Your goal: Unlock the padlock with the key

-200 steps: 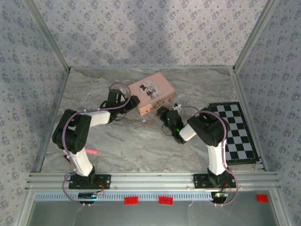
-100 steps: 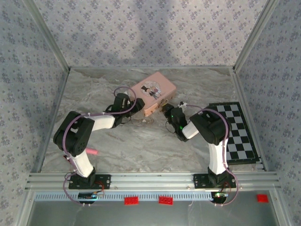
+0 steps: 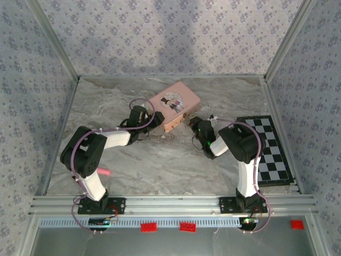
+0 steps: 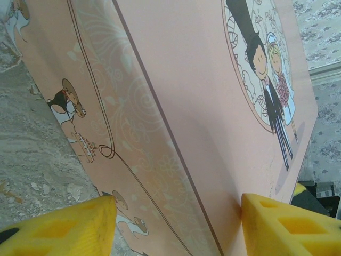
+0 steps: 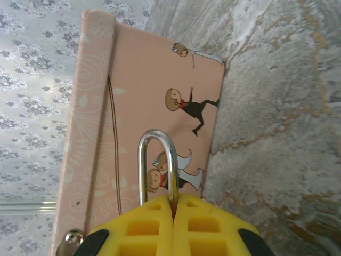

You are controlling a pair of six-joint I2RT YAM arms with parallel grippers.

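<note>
Top external view: the pink box (image 3: 173,102) lies on the marble table (image 3: 160,165) at about 12 o'clock from the table's centre. A checkered mat (image 3: 269,152) lies at 3 o'clock and a small pink object (image 3: 105,172) at 8 o'clock. The left gripper (image 3: 155,122) meets the box at the box's 8 o'clock side. The right gripper (image 3: 192,122) sits just beside its 4 o'clock corner.

Left wrist view: the left gripper (image 4: 176,224) stands partway apart and holds the box (image 4: 186,106). One yellow fingertip (image 4: 58,229) lies against the patterned side wall, the other against the picture lid.

Right wrist view: the right gripper (image 5: 173,205) is closed, fingertip against fingertip, on the padlock (image 5: 141,170). Its thin metal shackle rises at 12 o'clock from the seam between them, in front of the box's side wall (image 5: 154,90). The padlock's body is hidden behind the fingers. A metal fitting (image 5: 68,242) shows at 7 o'clock on the box.
</note>
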